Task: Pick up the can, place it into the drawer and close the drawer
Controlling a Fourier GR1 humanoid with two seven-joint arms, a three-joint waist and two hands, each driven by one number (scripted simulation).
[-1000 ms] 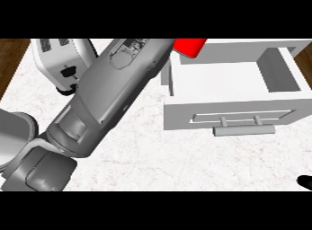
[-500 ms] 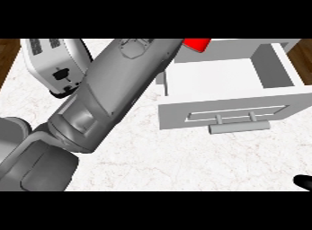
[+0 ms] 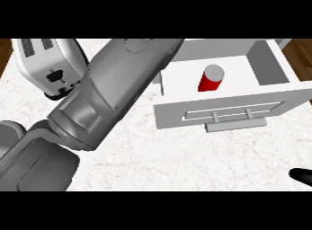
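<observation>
Robot hand [image 3: 309, 178] at lower right shows only a dark tip, fingers' state indeterminate; red can [image 3: 210, 79] stands inside the open drawer [image 3: 218, 110], leaving only closing.

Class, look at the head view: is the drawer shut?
No. The drawer stands pulled out, its white inside open to view, with the red can upright in it.

drawer [image 3: 278, 67] open w/ room beside can [image 3: 210, 79], toaster [image 3: 49, 67] left
</observation>
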